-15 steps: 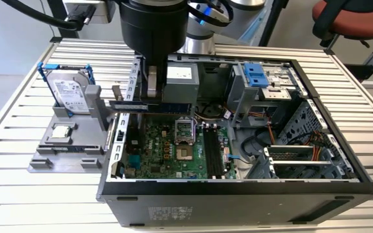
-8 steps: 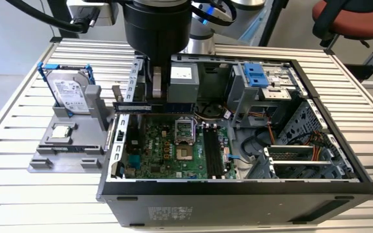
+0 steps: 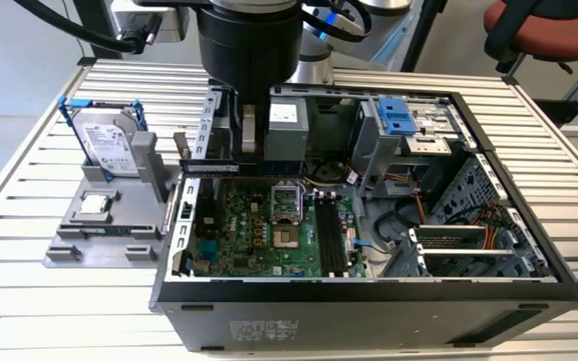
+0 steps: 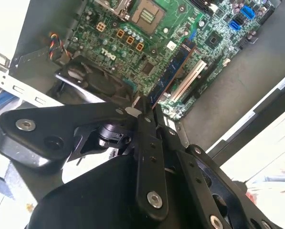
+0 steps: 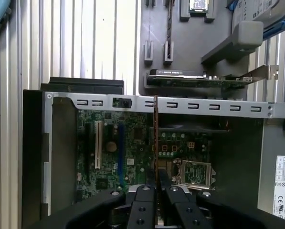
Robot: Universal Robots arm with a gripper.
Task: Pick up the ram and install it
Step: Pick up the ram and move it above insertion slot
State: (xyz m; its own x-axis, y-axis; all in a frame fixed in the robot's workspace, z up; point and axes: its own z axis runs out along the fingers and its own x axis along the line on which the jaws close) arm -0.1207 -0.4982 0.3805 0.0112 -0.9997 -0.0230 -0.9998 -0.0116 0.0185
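My gripper (image 3: 250, 154) is shut on the ram (image 3: 208, 166), a long dark stick held level above the back-left part of the open computer case. The ram hangs over the green motherboard (image 3: 269, 226), up and to the exterior view's left of the black memory slots (image 3: 330, 233). In the first wrist view the ram (image 5: 155, 138) shows edge-on, as a thin line rising from the gripper (image 5: 155, 188). The second wrist view has the ram (image 4: 173, 71) running out from the shut fingertips (image 4: 144, 112) over the board.
The case's metal walls (image 3: 369, 289) ring the motherboard, with a drive cage and blue bracket (image 3: 405, 120) at the back right. A grey holder (image 3: 98, 241) on the exterior view's left carries a hard drive (image 3: 108, 143) and a square processor (image 3: 95, 203). A slatted table (image 3: 28, 301) lies underneath.
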